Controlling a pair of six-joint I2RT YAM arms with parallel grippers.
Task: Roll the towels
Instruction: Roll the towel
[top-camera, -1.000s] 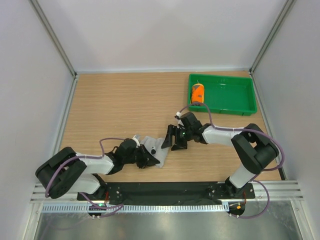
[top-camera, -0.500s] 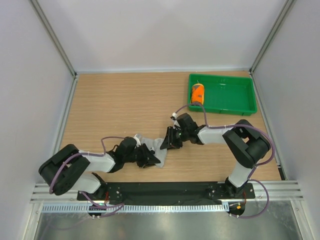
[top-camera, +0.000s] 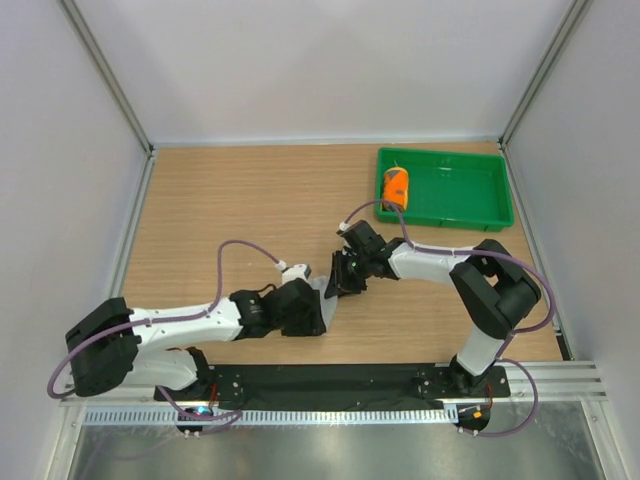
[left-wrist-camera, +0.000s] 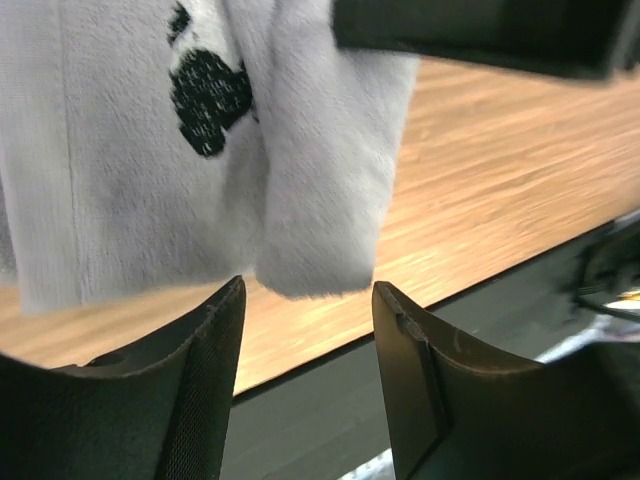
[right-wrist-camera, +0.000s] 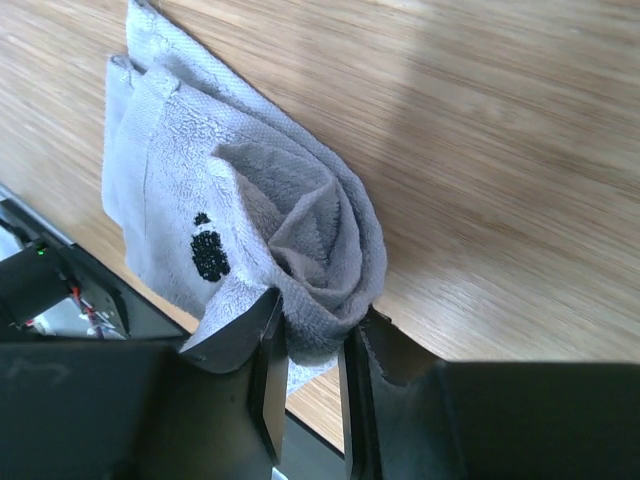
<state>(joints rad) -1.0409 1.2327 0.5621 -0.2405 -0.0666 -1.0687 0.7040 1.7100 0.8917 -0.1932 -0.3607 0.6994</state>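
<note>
2 towels are in view. 1 grey towel (right-wrist-camera: 250, 230) with a small dark print lies bunched near the middle of the table (top-camera: 220, 200), toward its near edge. The right gripper (right-wrist-camera: 310, 330) pinches a folded bunch of it between narrow jaws. The left gripper (left-wrist-camera: 305, 300) is just beside the towel's edge, its jaws parted and gripping nothing. 1 orange towel (top-camera: 396, 186), rolled, sits at the left end of the 1 green tray (top-camera: 465, 190) in the far right corner. Bare wood stretches from the grey towel to the left and far walls.
</note>
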